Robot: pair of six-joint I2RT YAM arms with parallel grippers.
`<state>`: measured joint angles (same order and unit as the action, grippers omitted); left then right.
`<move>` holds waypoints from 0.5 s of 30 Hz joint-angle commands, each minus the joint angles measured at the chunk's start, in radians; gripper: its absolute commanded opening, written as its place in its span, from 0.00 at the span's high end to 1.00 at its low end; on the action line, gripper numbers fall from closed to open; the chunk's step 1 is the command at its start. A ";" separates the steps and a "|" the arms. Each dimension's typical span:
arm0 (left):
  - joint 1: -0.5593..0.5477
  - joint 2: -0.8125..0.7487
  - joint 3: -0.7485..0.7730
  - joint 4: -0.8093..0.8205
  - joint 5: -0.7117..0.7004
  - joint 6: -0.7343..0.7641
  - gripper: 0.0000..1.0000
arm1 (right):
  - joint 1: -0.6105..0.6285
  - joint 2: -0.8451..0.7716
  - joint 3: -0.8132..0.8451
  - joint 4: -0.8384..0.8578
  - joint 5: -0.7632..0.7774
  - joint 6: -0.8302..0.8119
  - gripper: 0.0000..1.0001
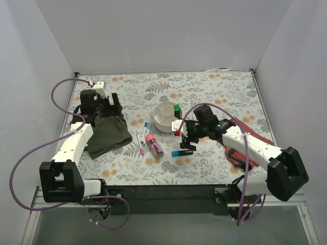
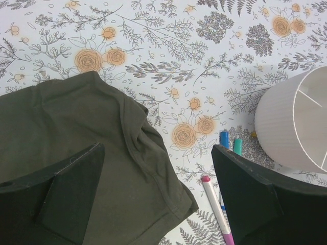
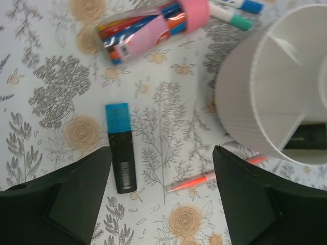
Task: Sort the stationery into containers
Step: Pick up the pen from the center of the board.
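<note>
Blue highlighter [image 3: 121, 153] lies flat, blue cap twd pink tube [image 3: 148, 28].

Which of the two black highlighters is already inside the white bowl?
The green-ended highlighter: it sits in the bowl. The blue-ended highlighter lies on the table outside it.

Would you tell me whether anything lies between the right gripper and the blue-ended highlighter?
Nothing visible does. The right gripper hangs open over the blue-ended highlighter, which lies uncovered on the table.
</note>
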<state>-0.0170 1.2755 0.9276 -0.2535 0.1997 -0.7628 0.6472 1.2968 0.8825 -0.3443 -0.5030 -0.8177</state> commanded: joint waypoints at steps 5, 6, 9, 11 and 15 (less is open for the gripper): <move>-0.003 -0.050 -0.024 -0.018 0.118 0.016 0.13 | 0.130 0.159 0.053 -0.119 -0.025 -0.291 0.18; -0.004 -0.051 -0.035 -0.024 0.131 0.017 0.13 | 0.140 0.170 0.058 -0.122 -0.017 -0.316 0.20; -0.003 -0.057 -0.061 -0.036 0.191 0.011 0.13 | 0.175 0.206 0.062 -0.125 0.004 -0.369 0.20; -0.004 -0.051 -0.067 -0.044 0.208 0.005 0.13 | 0.187 0.249 0.091 -0.130 0.014 -0.356 0.21; -0.006 -0.047 -0.079 -0.055 0.201 0.008 0.13 | 0.193 0.317 0.142 -0.170 0.027 -0.334 0.28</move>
<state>-0.0174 1.2549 0.8570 -0.2890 0.3622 -0.7593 0.8337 1.5654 0.9520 -0.4744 -0.4923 -1.1130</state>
